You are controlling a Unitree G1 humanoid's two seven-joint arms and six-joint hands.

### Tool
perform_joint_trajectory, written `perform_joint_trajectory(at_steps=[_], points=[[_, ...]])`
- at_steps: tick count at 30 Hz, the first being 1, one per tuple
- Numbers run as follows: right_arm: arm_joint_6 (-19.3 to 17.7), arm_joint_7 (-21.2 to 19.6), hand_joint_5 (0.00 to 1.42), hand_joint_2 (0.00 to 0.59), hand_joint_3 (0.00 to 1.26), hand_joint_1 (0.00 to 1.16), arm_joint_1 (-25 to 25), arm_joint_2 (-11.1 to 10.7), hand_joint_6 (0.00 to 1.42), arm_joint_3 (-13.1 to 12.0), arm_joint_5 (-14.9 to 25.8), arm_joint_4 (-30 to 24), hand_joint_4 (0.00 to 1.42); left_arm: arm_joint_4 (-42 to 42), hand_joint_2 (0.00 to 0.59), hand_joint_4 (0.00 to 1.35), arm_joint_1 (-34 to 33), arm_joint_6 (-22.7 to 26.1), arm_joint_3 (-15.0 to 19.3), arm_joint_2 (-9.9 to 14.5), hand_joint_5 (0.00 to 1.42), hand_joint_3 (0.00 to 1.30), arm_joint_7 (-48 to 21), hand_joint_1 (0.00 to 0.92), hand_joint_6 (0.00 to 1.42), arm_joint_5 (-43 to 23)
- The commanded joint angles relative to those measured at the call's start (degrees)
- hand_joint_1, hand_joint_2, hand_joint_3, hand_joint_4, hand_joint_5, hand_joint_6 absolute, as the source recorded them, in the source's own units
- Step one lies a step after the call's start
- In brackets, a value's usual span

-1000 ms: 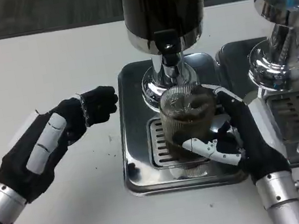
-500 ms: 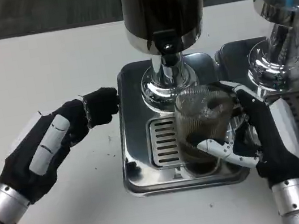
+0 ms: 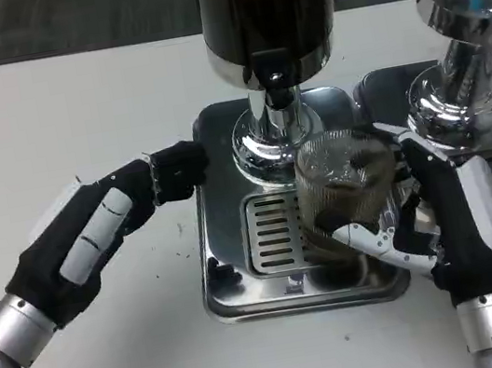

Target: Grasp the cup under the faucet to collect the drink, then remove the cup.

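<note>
The white table (image 3: 55, 112) carries two drink dispensers, and the nearer, dark-tanked dispenser (image 3: 269, 10) stands at twelve o'clock, its faucet (image 3: 274, 94) pointing down over a steel drip tray (image 3: 228, 244). A second dispenser (image 3: 471, 33) stands at two o'clock on a tray of its own.

The right hand (image 3: 447, 226) comes in from five o'clock and wraps the ribbed, clear cup (image 3: 346, 191) from its right side, thumb across the near wall and the other fingers behind (the far fingers are mostly hidden by the cup). That side-on hold probably keeps the cup upright and its mouth free to take the drink. The cup sits over the tray's grate, at about five o'clock from the faucet and not straight beneath it; dark liquid seems to lie inside, though how much is hard to tell, and whether its base touches the grate I cannot say.

The left hand (image 3: 111, 225) hovers at nine o'clock above the table, fingers curled in with nothing in them, their dark tips just beside the tray's left rim, likely waiting.
</note>
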Motion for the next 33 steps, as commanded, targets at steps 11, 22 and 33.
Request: perform_joint_trajectory(at_steps=[11, 22, 33], points=[[-1.75, -1.1, 0.86, 0.169, 0.6, 0.84, 5.22, -0.11, 1.22, -2.37, -0.5, -10.87, 0.67, 0.1, 0.198, 0.13, -0.39, -11.18, -2.35, 3.12, 0.13, 0.21, 5.63, 0.0, 0.15, 8.48], [-1.22, 0.98, 0.87, 0.161, 0.6, 0.85, 7.96, -0.2, 1.22, -3.11, -0.05, -16.84, 0.69, -1.85, 0.184, 0.02, 0.85, -22.35, -4.32, 9.72, 0.02, 0.11, 13.62, 0.0, 0.06, 17.72], [-1.04, 3.79, 0.89, 0.156, 0.61, 0.87, 10.78, -0.38, 1.23, -3.77, 0.68, -21.93, 0.69, -5.72, 0.177, 0.0, 4.31, -28.04, -6.39, 15.54, 0.0, 0.08, 17.57, 0.0, 0.02, 21.46]])
